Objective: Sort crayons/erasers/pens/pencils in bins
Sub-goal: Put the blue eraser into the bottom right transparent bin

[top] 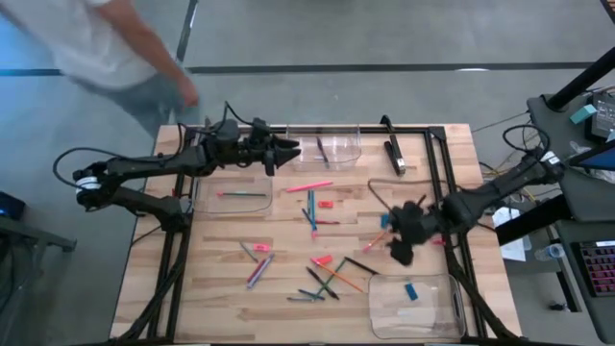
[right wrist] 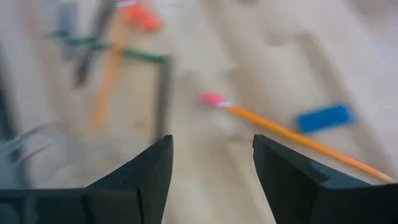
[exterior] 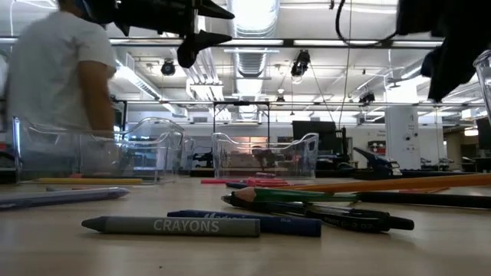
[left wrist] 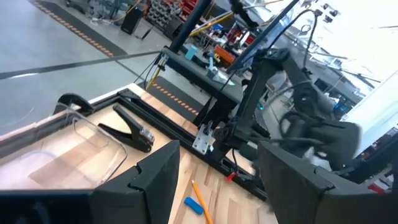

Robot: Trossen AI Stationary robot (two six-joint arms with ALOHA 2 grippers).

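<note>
Blue eraser (right wrist: pixel 323 117) is lying on the tabletop (top: pixel 221 298) at about one o'clock from the right hand (right wrist: pixel 211 162), whose fingers are standing wide and empty. Left hand (top: pixel 281 152) is hovering wide by the far bins (top: pixel 338 149), holding nothing.

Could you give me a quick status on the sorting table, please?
Right gripper open, empty, above the table's right side. Left gripper open, idle by far bins. One blue eraser in the near-right bin. Nothing blocking.
</note>
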